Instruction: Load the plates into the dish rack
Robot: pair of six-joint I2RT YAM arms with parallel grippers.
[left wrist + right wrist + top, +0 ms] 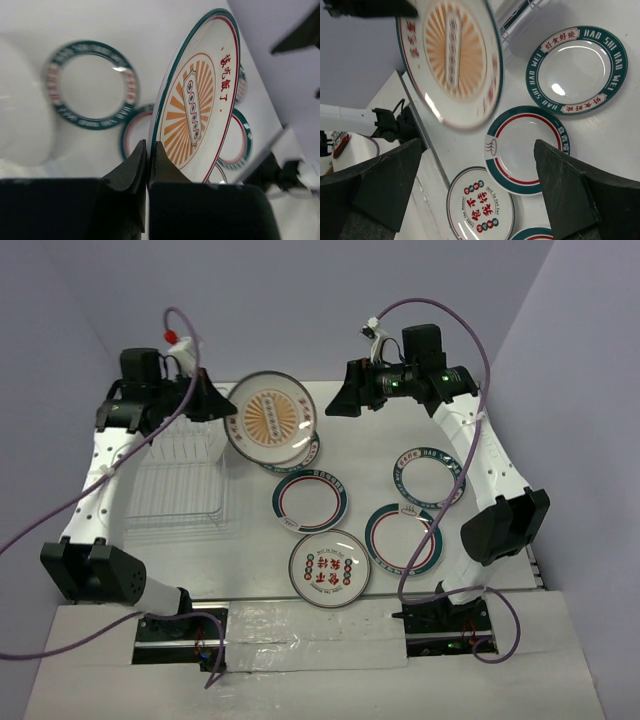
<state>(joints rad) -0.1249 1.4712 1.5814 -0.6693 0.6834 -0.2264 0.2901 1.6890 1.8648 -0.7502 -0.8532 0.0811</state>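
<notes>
My left gripper [222,406] is shut on the rim of the orange sunburst plate [272,418] and holds it tilted in the air, just right of the wire dish rack [175,480]. In the left wrist view the jaws [148,152] pinch the lower edge of that plate [200,95]. My right gripper [337,400] is open and empty, right of the held plate. The right wrist view shows the sunburst plate [452,55] beyond my open right gripper [480,187]. The rack holds a plate.
Plates lie flat on the table: a green-and-red ringed one [311,500], a green lettered one [429,478], another green-rimmed one [404,538], the red-character one [327,568], and one partly hidden under the held plate [303,459]. Walls close in at the back and right.
</notes>
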